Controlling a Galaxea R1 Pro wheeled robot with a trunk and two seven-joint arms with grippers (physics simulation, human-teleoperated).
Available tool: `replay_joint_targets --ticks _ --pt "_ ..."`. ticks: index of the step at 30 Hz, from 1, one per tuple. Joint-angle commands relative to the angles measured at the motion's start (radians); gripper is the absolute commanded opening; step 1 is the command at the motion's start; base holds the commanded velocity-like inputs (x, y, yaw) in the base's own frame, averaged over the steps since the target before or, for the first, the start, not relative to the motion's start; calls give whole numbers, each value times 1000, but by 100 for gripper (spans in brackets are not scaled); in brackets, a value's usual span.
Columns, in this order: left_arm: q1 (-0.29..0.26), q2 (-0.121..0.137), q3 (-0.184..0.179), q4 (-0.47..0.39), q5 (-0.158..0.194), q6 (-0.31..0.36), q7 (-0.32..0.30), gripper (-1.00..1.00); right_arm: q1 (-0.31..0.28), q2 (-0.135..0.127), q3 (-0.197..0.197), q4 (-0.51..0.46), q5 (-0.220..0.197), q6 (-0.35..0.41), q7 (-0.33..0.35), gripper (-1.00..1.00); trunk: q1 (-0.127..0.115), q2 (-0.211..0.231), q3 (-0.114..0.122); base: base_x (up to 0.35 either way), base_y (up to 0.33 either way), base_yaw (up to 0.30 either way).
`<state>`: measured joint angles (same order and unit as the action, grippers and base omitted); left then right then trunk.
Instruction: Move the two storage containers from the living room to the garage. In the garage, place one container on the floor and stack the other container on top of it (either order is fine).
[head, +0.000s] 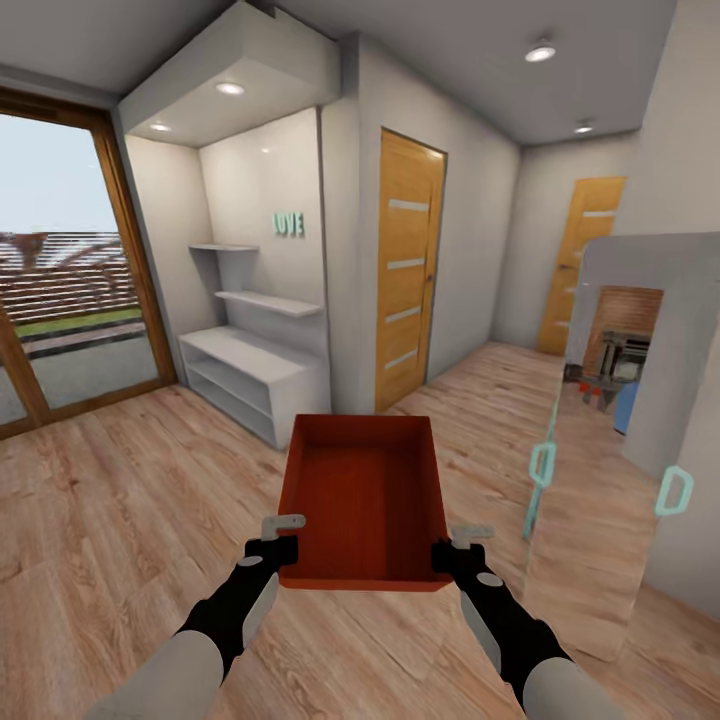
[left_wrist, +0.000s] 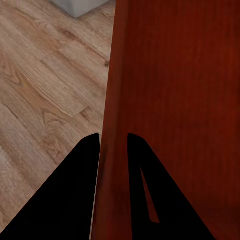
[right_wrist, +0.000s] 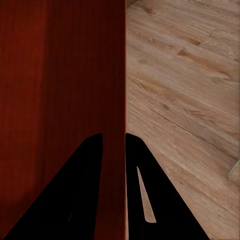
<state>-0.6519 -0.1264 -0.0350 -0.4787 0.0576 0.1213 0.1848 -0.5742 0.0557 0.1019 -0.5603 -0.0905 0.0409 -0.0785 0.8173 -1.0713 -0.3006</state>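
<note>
Orange-red storage container (head: 362, 500), carried level above the wood floor (head: 120, 520) — left gripper (head: 281, 538) and right gripper (head: 455, 545) each pinching a side wall; seemingly rigid, light, best held at opposite rims.

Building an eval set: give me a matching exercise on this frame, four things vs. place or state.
1. storage container
2. left gripper
3. wooden door
4. white shelf unit

a. shut, in the wall ahead
b. clamped on the bin's left wall
c. held between both arms above the wood floor
d. in the alcove under the LOVE letters

Pairs: 1-c, 2-b, 3-a, 4-d
</note>
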Motion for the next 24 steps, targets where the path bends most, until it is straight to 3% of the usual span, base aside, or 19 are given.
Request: replay_joint_targets --ticks 1,24 --pt "0 0 47 -1 42 8 81 -100 -1 0 -16 -6 2 0 -11 -100 1 -1 -1 325 0 0" --pt "0 -1 47 0 42 8 81 -100 -1 1 -16 -6 2 0 -13 -100 1 -1 -1 325 0 -16"
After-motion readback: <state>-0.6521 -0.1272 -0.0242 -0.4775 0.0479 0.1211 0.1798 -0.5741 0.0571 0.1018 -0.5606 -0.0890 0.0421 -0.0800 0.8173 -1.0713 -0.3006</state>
